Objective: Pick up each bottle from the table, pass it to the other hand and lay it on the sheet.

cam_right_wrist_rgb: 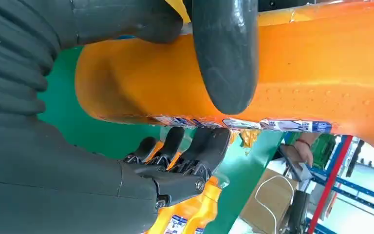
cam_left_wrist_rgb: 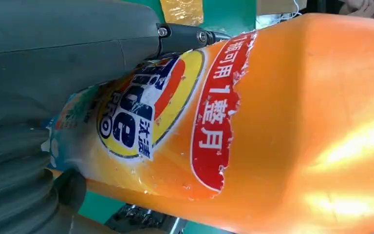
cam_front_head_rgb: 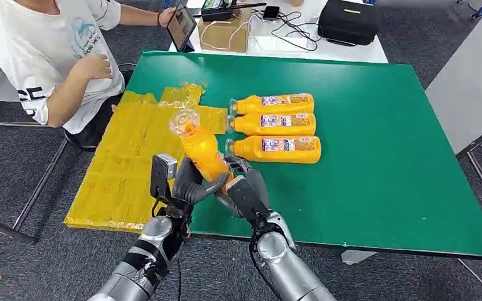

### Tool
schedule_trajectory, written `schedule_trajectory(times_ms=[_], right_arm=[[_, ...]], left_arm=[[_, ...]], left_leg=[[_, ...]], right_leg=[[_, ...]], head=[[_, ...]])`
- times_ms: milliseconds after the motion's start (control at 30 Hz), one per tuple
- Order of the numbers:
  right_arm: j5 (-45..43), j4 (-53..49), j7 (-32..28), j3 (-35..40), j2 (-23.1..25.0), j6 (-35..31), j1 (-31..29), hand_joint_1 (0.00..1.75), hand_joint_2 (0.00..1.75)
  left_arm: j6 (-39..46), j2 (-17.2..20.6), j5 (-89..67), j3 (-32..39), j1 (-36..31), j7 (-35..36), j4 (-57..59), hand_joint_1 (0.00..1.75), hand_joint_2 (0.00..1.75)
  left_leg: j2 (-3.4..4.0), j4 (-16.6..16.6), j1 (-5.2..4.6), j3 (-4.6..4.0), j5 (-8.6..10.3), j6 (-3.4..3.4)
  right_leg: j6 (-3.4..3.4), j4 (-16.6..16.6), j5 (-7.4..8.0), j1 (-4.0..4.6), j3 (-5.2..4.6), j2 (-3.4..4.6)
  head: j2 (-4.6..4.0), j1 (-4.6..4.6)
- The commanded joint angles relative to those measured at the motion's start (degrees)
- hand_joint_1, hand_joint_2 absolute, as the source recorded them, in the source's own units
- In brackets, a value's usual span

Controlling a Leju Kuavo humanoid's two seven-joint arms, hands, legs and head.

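An orange bottle (cam_front_head_rgb: pixel 201 149) with a clear cap is held tilted above the table's front edge, cap pointing away from me. My left hand (cam_front_head_rgb: pixel 185 185) grips its lower part from the left and my right hand (cam_front_head_rgb: pixel 246 189) grips it from the right. In the left wrist view the bottle (cam_left_wrist_rgb: pixel 297 122) lies against my left hand (cam_left_wrist_rgb: pixel 53 97). In the right wrist view the thumb of my right hand (cam_right_wrist_rgb: pixel 53 170) lies across the bottle (cam_right_wrist_rgb: pixel 321 63), fingers beneath. The yellow sheet (cam_front_head_rgb: pixel 128 166) covers the table's left side.
Three more orange bottles (cam_front_head_rgb: pixel 275 124) lie side by side on the green table (cam_front_head_rgb: pixel 383 157), just right of the sheet. A person (cam_front_head_rgb: pixel 44 56) sits at the far left with a tablet (cam_front_head_rgb: pixel 182 25). A cardboard box (cam_front_head_rgb: pixel 226 34) and black case (cam_front_head_rgb: pixel 349 20) stand behind.
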Motion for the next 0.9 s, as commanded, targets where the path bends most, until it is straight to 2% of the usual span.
schedule_trajectory(times_ms=[33,233,267,300,333,533,900], right_arm=[[-0.2,4.0,-0.3,4.3,0.3,2.0,-1.4,1.75,1.75],[1.1,4.5,-0.5,7.5,0.2,1.4,-2.2,1.75,1.75],[1.9,4.6,-0.4,7.6,0.1,-0.5,-2.5,1.29,1.75],[1.2,4.6,-0.4,7.2,0.1,-0.3,-2.7,0.31,1.75],[0.8,4.4,-0.5,6.6,0.1,-0.9,-2.7,0.0,1.75],[-0.8,1.4,-0.2,3.7,-1.1,-3.6,-2.6,0.0,1.75],[-1.6,-5.6,0.3,-0.3,-3.9,-4.7,0.9,0.0,1.75]], left_arm=[[-0.2,0.4,0.2,-2.0,-3.1,0.1,4.5,0.0,1.75],[0.4,0.7,0.6,-2.0,-4.2,-0.7,5.5,0.0,1.75],[0.9,0.9,0.1,-2.1,-4.5,-1.0,5.5,0.0,1.75],[1.1,1.1,-0.1,-1.9,-4.7,-1.3,5.4,1.75,1.75],[1.6,1.2,-0.2,-1.7,-4.8,-1.8,5.2,1.75,1.75],[5.0,2.8,-0.3,2.1,-5.1,-2.4,3.1,1.75,1.75],[15.7,8.4,-6.9,9.6,-10.1,-4.9,6.4,1.75,1.75]], left_leg=[[0.01,0.0,0.11,0.31,-0.15,-0.1],[0.03,0.0,0.08,0.2,-0.11,-0.07],[0.02,0.0,0.11,0.33,-0.18,-0.11],[0.04,0.0,0.07,0.17,-0.09,-0.07],[0.07,0.0,0.09,0.25,-0.14,-0.09],[0.09,0.0,0.05,0.19,-0.09,-0.07],[0.05,0.0,0.11,0.3,-0.12,-0.1]], right_leg=[[-0.12,0.0,-0.13,0.12,0.35,-0.03],[-0.1,0.0,-0.1,0.09,0.21,-0.02],[-0.13,0.0,-0.17,0.12,0.34,-0.04],[-0.08,0.0,-0.07,0.08,0.17,0.0],[-0.11,0.0,-0.12,0.1,0.26,0.02],[-0.08,0.0,-0.07,0.06,0.17,0.06],[-0.12,0.0,-0.11,0.12,0.31,-0.01]], head=[[0.0,0.0],[0.02,0.0],[0.0,0.0],[0.0,0.0],[0.0,-0.02],[0.02,0.0],[0.0,0.0]])
